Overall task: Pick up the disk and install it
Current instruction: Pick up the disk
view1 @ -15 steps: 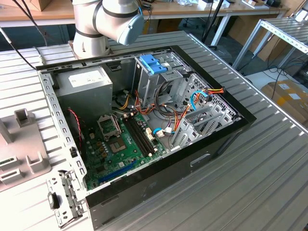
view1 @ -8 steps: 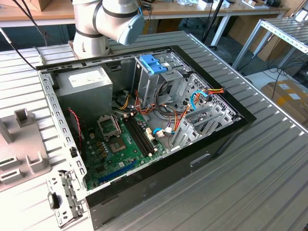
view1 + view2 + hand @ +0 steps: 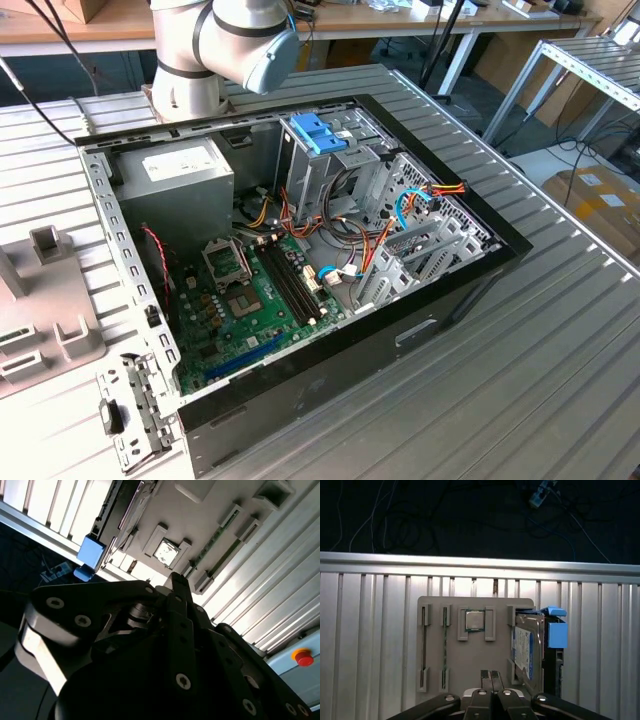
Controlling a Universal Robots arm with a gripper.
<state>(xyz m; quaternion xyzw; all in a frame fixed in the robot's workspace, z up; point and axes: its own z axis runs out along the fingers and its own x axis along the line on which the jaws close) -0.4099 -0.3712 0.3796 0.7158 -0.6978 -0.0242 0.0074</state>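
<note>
The disk (image 3: 526,650) is stood on edge at one end of the grey holder (image 3: 475,655). Its upper edge is left unobstructed, while a raised bracket (image 3: 510,615) is set just beside it.

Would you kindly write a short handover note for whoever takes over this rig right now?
Gripper: shut, holding nothing, poised over the grey plastic fixture tray.
The disk, a flat dark metal hard drive with a white-and-blue label and blue plastic side rails, stands on edge in a slot of that tray, apart from the gripper.
The open black computer case sits on the ribbed metal table.
Done: nothing yet.
Left: pick-up and installation.
</note>
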